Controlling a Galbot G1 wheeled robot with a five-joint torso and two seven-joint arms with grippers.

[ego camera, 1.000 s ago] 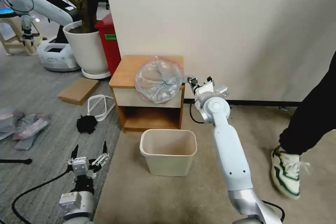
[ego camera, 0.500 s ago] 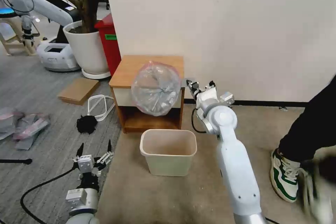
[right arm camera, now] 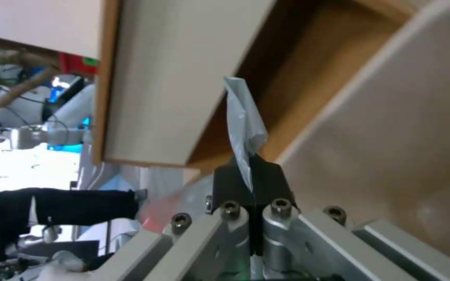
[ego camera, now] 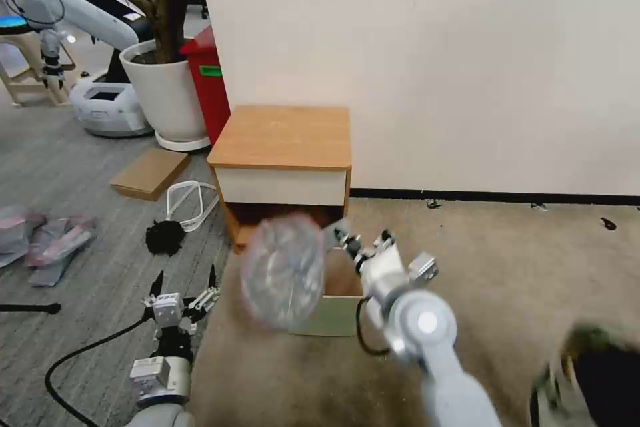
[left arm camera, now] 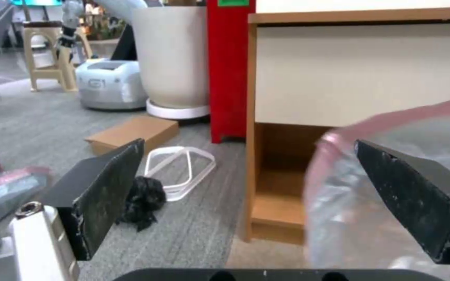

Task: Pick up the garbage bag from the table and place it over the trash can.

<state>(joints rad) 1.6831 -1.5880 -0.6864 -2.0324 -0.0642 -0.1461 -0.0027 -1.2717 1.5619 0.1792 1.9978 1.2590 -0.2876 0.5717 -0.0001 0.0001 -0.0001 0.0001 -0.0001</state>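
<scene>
Carpet; pinched garbage bag aloft

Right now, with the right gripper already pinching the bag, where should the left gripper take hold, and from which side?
Probably the pinkish-red rim of the garbage bag, on the edge facing the left gripper. The right gripper is shut on the far side, so the bag hangs as a disc over the trash can. Come in from the robot's left, open jaws straddling the rim, to stretch the mouth.

Trash can half hidden behind blurred garbage bag.
</scene>
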